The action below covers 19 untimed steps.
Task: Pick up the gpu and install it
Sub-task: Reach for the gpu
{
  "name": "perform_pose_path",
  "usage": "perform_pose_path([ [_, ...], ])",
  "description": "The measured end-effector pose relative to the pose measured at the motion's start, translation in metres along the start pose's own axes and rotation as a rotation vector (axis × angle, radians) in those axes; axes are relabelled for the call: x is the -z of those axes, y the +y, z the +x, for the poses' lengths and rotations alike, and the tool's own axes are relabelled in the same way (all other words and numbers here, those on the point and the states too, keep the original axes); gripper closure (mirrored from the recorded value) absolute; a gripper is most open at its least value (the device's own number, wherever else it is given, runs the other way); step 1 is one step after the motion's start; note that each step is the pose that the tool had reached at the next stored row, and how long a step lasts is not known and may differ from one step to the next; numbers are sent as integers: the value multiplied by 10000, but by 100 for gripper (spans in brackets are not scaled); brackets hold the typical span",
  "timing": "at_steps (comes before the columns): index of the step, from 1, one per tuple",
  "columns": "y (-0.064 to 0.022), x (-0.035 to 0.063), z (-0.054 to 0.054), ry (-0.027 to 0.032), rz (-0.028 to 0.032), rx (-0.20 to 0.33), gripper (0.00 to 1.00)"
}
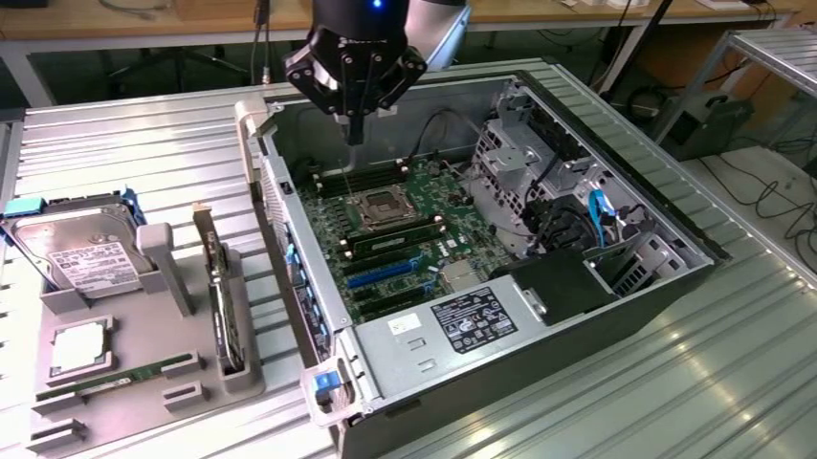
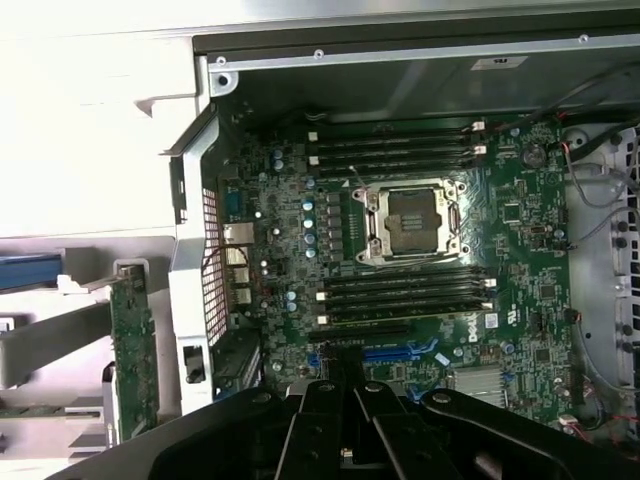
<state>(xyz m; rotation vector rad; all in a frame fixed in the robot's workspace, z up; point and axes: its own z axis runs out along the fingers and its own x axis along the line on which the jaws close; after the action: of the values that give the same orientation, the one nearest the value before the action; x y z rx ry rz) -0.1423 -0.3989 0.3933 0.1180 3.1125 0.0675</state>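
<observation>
The gpu point(image 1: 225, 306) is a thin dark card standing on edge in a grey holder point(image 1: 141, 382) beside the open computer case, at the exterior view's left. In the wrist view the gpu point(image 2: 132, 345) shows as a narrow board outside the case wall. My gripper point(image 1: 355, 129) hangs above the case's rear part, over the motherboard point(image 1: 396, 239) and well apart from the gpu. Its fingers are shut together with nothing between them. In the wrist view the gripper point(image 2: 343, 385) points down at the blue expansion slots point(image 2: 395, 353).
The holder also carries a silver hard drive point(image 1: 83, 253), a processor point(image 1: 79, 346) and a green RAM stick point(image 1: 115, 375). Inside the case are the processor socket point(image 1: 383, 206), drive cages point(image 1: 511, 172) and a power supply point(image 1: 466, 320). The case walls stand high around the motherboard.
</observation>
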Motion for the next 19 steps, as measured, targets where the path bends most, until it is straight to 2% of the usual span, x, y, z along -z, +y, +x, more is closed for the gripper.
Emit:
perform_pose_path([
  [19,-7,2,96,-1,-1,0,89],
])
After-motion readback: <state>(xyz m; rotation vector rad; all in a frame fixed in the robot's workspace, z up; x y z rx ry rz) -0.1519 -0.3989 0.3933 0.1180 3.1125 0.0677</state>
